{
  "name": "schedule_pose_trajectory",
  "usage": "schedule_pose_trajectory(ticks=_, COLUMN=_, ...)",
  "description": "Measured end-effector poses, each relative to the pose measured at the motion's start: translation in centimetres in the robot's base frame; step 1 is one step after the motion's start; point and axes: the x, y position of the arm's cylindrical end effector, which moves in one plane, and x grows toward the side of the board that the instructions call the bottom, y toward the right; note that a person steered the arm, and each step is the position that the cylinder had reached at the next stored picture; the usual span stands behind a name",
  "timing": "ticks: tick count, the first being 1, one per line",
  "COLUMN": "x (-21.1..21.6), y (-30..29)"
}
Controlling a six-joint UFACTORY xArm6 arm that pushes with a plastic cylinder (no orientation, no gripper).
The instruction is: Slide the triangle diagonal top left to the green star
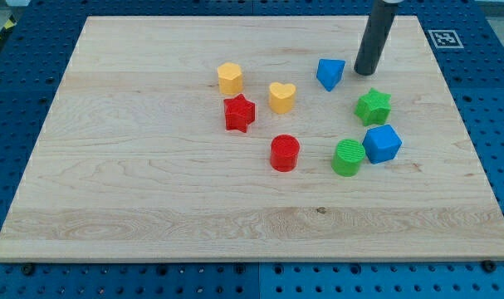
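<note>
The blue triangle (330, 73) lies on the wooden board (152, 183), up and to the left of the green star (373, 106). My tip (365, 72) stands just to the right of the blue triangle, a small gap apart, and above the green star. The rod rises from there out of the view's top.
A blue cube (382, 144) and a green cylinder (348, 158) sit below the green star. A yellow heart (281, 97), a yellow hexagon (230, 78), a red star (239, 113) and a red cylinder (284, 154) lie to the left.
</note>
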Motion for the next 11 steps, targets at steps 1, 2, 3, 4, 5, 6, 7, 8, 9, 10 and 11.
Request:
schedule_pose_trajectory(ticks=1, x=-0.9, y=-0.9)
schedule_pose_trajectory(ticks=2, x=0.1, y=-3.2)
schedule_pose_trajectory(ticks=3, x=1.2, y=-4.6)
schedule_pose_trajectory(ticks=4, x=1.2, y=-4.7)
schedule_pose_trajectory(ticks=5, x=1.1, y=-4.8)
schedule_pose_trajectory(ticks=6, x=1.0, y=-4.8)
schedule_pose_trajectory(ticks=7, x=1.0, y=-4.8)
schedule_pose_trajectory(ticks=8, x=1.0, y=-4.8)
schedule_pose_trajectory(ticks=9, x=0.4, y=-6.0)
schedule_pose_trajectory(ticks=10, x=-1.2, y=-8.1)
schedule_pose_trajectory(ticks=11, x=-1.0, y=-10.9)
